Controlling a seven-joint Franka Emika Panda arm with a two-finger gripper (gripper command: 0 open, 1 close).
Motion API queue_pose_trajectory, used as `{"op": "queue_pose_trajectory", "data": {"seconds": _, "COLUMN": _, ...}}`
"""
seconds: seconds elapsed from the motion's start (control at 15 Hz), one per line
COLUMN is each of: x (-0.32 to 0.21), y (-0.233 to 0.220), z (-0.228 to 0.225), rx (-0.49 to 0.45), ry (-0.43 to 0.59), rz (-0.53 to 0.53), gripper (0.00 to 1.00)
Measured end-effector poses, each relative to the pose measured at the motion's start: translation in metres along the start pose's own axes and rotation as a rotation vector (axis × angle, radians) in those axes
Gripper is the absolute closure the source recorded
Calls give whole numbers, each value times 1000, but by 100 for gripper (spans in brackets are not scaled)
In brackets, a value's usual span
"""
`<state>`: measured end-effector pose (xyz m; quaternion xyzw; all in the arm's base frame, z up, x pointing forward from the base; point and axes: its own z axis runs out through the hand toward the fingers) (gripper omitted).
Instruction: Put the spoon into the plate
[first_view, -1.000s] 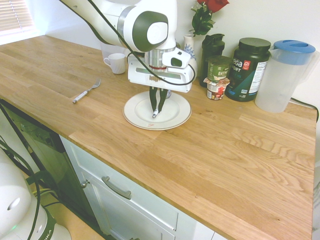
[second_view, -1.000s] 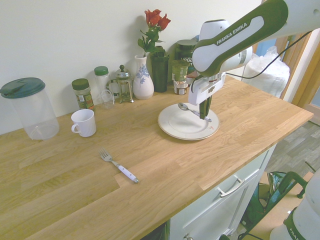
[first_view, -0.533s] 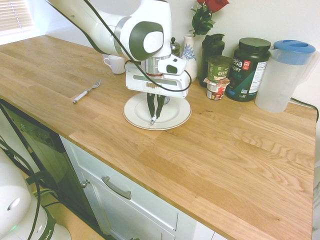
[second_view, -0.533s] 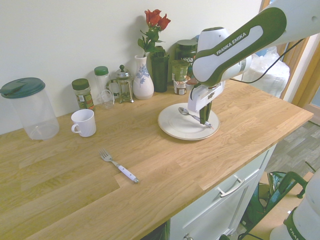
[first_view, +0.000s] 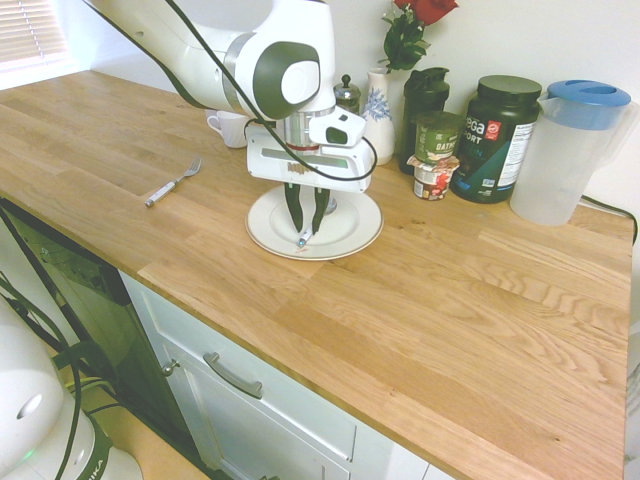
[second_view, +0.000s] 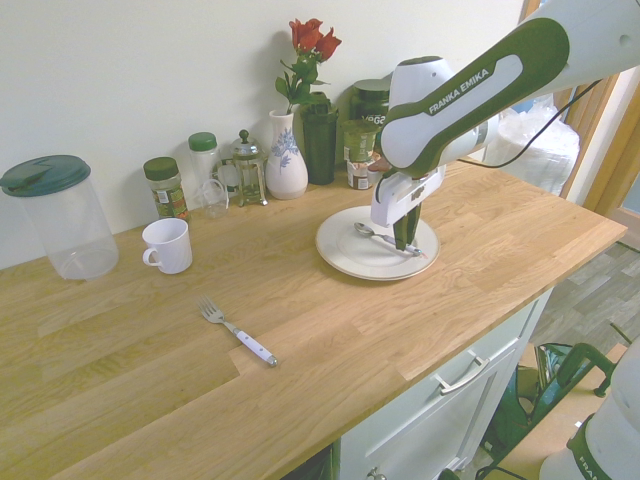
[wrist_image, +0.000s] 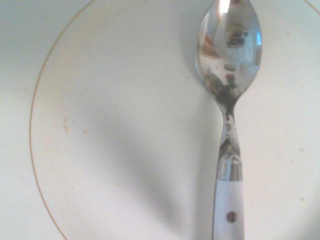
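White plate (first_view: 352, 232) at frame centre carries the spoon (second_view: 378, 238); gripper (first_view: 303, 240) above it, jaws narrow around the handle.

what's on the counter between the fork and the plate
Nothing: in both exterior views the stretch between the fork and the plate is bare wooden counter. The white mug stands off that line, nearer the wall.
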<state>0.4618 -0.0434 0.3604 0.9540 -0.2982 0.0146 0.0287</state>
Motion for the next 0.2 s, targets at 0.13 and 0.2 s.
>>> {"op": "queue_pose_trajectory", "data": {"seconds": 0.13, "x": -2, "y": 2, "z": -23, "rx": -1, "ry": 8, "rz": 29, "gripper": 0}}
{"op": "queue_pose_trajectory", "data": {"seconds": 0.2, "x": -3, "y": 6, "z": -45, "rx": -6, "ry": 6, "rz": 54, "gripper": 0}}
